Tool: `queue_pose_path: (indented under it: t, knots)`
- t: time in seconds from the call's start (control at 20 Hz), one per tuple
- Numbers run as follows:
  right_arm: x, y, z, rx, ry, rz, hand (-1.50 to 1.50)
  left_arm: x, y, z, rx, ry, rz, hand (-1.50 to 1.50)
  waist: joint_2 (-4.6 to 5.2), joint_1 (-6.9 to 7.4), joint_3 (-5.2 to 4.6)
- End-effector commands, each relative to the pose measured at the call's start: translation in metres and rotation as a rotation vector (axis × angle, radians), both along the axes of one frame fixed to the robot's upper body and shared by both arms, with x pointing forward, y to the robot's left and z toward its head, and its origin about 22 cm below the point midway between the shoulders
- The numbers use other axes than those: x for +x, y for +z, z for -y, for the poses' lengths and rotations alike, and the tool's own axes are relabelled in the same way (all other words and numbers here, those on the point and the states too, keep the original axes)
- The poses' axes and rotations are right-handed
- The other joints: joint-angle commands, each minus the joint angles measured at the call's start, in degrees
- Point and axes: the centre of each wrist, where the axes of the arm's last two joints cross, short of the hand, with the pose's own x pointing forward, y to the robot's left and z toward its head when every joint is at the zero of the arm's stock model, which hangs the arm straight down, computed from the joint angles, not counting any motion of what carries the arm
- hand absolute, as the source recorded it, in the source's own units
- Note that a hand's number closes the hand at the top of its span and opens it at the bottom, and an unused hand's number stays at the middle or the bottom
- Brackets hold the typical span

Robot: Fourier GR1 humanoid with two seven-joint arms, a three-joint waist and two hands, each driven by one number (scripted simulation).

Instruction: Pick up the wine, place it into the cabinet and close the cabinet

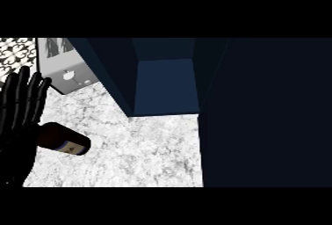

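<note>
Black fingers fill the left edge of my head view: the left robot hand [23, 114] stands with its fingers straight and spread, pointing up the frame, palm close against the wine [63, 139]. I read it as open, not wrapped round anything; whether the palm actually touches the bottle I cannot tell, since the hand covers that end. The wine lies tipped on its side on the pale speckled surface [142, 149], dark brown body with a blue-and-white label, its visible end pointing toward the cabinet [165, 85]. My guess is the hand is lined up beside the bottle to take hold of it, so the pick looks not yet done. Beyond the bottle, the cabinet stands open, its blue interior showing, and the broad dark cabinet door [266, 114] swung out across the right side hides a good part of the surface. A grey toaster [70, 72] sits near the fingertips at upper left, just beside the cabinet's side wall, narrowing the approach. My right robot hand shows nowhere.
</note>
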Motion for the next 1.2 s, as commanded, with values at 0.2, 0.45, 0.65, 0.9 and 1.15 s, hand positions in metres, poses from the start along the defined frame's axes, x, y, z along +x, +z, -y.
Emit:
queue_pose_path:
  t: [0.2,0.45,0.65,0.9,1.15]
  knots:
    - [-0.024,-0.003,0.009,0.01,0.061,-0.026,-1.5,-0.014,0.001,-0.016,0.018,-0.551,-0.004,-1.5,-0.33,2.24,-0.3]
    - [-0.038,-0.005,-0.011,-0.002,0.268,-0.162,-1.5,-0.038,-0.035,-0.014,-0.191,-0.791,-0.261,-1.5,-0.29,3.18,-0.27]
    - [-0.051,0.007,-0.003,-0.014,0.283,-0.188,-1.5,-0.052,-0.01,-0.062,-0.183,-0.831,-0.268,-1.5,-0.05,3.12,-0.18]
    - [-0.074,0.038,-0.005,-0.011,0.29,-0.198,-1.5,-0.07,0.018,-0.079,-0.196,-0.861,-0.291,-1.5,-0.02,3.08,-0.16]
    - [-0.082,0.062,-0.007,-0.008,0.304,-0.191,-1.5,-0.069,0.03,-0.103,-0.215,-0.837,-0.282,-1.5,0.07,3.06,-0.19]
